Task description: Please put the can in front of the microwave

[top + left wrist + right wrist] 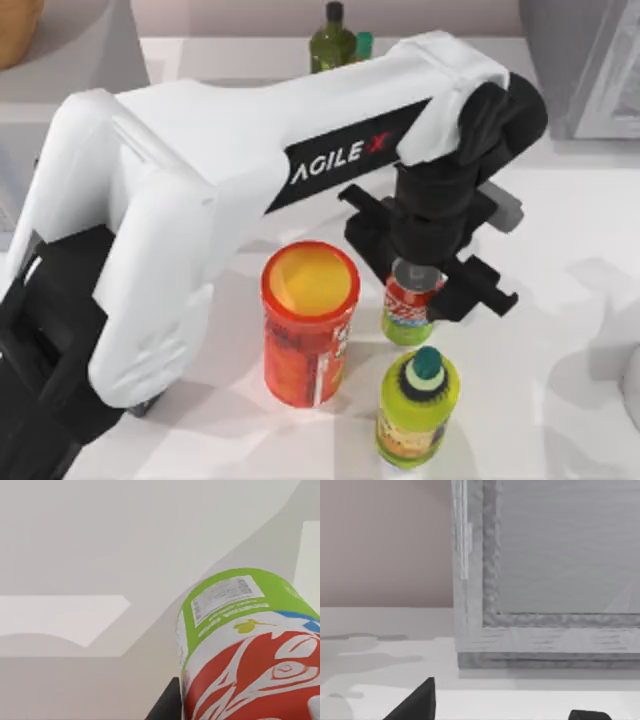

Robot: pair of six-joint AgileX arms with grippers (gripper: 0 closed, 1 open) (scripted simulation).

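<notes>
The can (407, 312), red above and green below, stands upright near the table's middle, and its label looms close in the left wrist view (245, 650). My left gripper (418, 282) comes down over its top and is shut on the can; one dark finger (169, 705) presses its side. The microwave (85, 60) is the speckled grey appliance at the back right, with its front in my right wrist view. My right gripper (502, 715) hangs open and holds nothing, facing the speckled grey appliance.
An orange-red tube with a yellow lid (310, 322) stands just left of the can. A yellow-green bottle with a teal cap (419, 405) is close in front of it. A dark green bottle (332, 42) stands at the back. The speckled grey appliance (590, 60) fills the back right corner.
</notes>
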